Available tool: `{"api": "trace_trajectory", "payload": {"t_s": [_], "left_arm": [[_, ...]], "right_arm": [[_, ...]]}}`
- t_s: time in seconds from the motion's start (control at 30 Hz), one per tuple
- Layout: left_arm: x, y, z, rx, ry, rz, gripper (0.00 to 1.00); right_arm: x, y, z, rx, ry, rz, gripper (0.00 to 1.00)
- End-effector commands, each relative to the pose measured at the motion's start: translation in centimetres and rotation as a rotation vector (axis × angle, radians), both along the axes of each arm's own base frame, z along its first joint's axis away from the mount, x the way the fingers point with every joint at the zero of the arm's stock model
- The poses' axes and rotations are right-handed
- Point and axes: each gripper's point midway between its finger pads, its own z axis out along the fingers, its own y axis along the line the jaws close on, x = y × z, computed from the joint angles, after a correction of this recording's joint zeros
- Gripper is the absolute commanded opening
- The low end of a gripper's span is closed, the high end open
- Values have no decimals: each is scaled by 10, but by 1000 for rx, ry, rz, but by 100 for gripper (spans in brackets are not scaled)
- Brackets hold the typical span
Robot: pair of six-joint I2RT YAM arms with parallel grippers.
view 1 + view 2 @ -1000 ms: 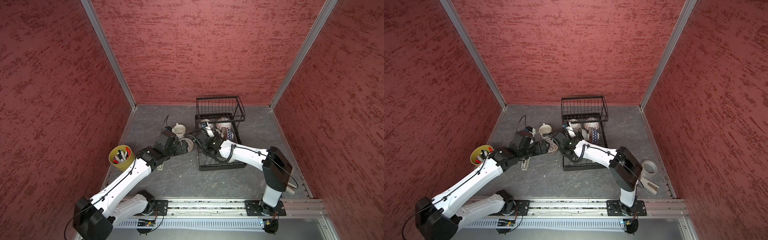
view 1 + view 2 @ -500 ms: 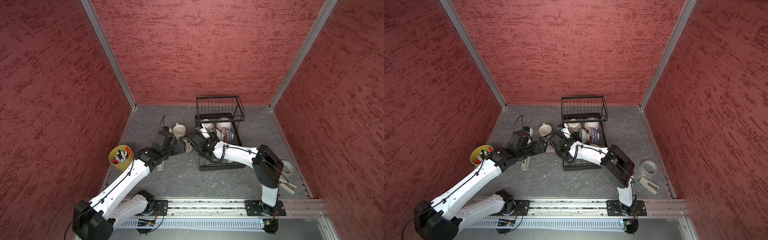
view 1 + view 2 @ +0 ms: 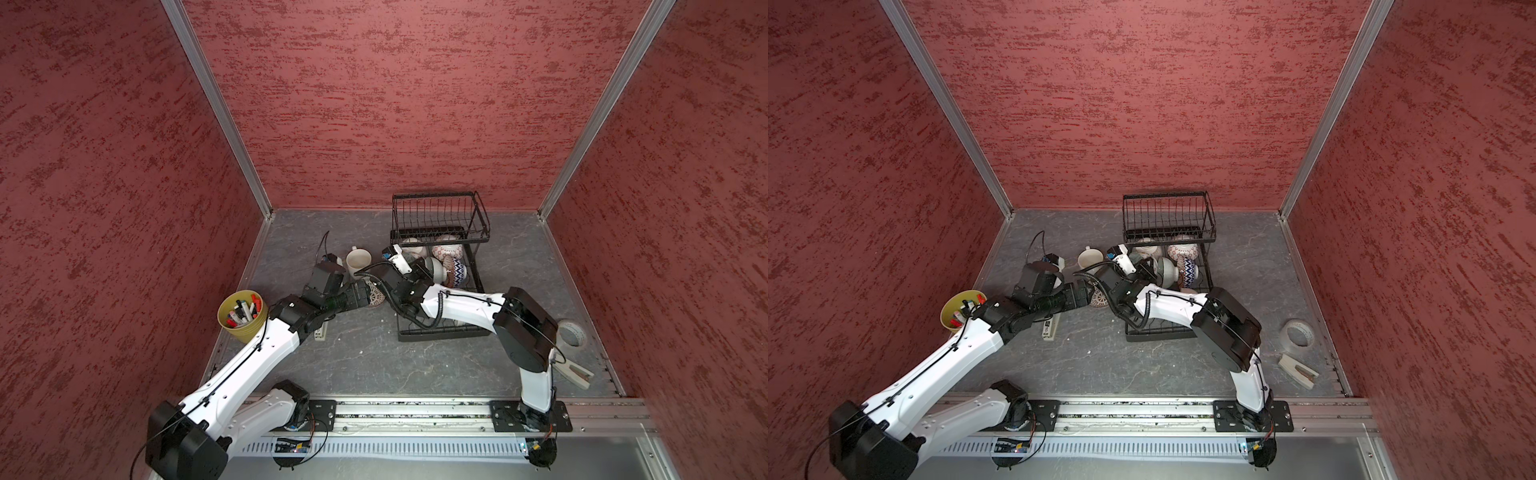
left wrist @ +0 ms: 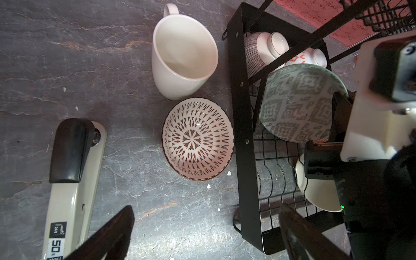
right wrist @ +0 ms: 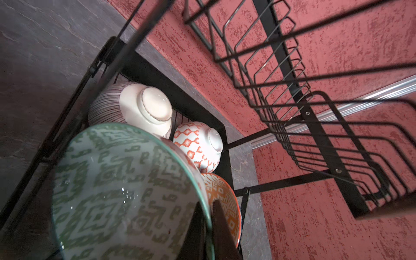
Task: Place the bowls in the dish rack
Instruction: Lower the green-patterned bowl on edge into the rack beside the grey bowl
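The black wire dish rack [image 3: 478, 226] [image 3: 1209, 224] stands at the back. My right gripper [image 5: 208, 225] is shut on the rim of a pale green patterned bowl [image 5: 112, 191] [image 4: 299, 101], held on edge over the rack's lower tier. Behind it in the rack lie a pink-striped bowl [image 5: 135, 105], an orange-patterned bowl [image 5: 198, 144] and a navy-zigzag bowl [image 3: 457, 270]. A cream bowl [image 4: 315, 193] also sits in the rack. A brown-patterned bowl [image 4: 198, 139] [image 3: 374, 297] rests upright on the table beside the rack. My left gripper [image 4: 206, 209] hangs open above the table near it.
A cream mug [image 4: 184, 51] stands just behind the brown-patterned bowl. A stapler [image 4: 74, 168] lies to its left. A yellow-green pot of markers [image 3: 243, 311] sits by the left wall. A tape roll [image 3: 1296, 332] and a wooden block [image 3: 1300, 368] lie at the right.
My right arm has swung left, carrying the green bowl toward the rack's left side. The left arm has barely moved and stays open.
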Motion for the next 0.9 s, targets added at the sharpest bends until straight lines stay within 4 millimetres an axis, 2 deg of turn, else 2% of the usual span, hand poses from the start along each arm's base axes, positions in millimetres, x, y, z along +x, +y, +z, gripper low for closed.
{"api": "trace_trajectory", "payload": {"t_s": [0.0, 0.47, 0.87], "left_arm": [[-2, 2, -1, -4, -4, -1, 100], [-3, 3, -1, -11, -2, 1, 100], [-2, 2, 1, -16, -4, 0, 100]], "right_arm": [[5, -2, 7, -9, -66, -30, 0], [6, -10, -20, -25, -48, -41, 0], [16, -16, -20, -25, -68, -58, 0]]}}
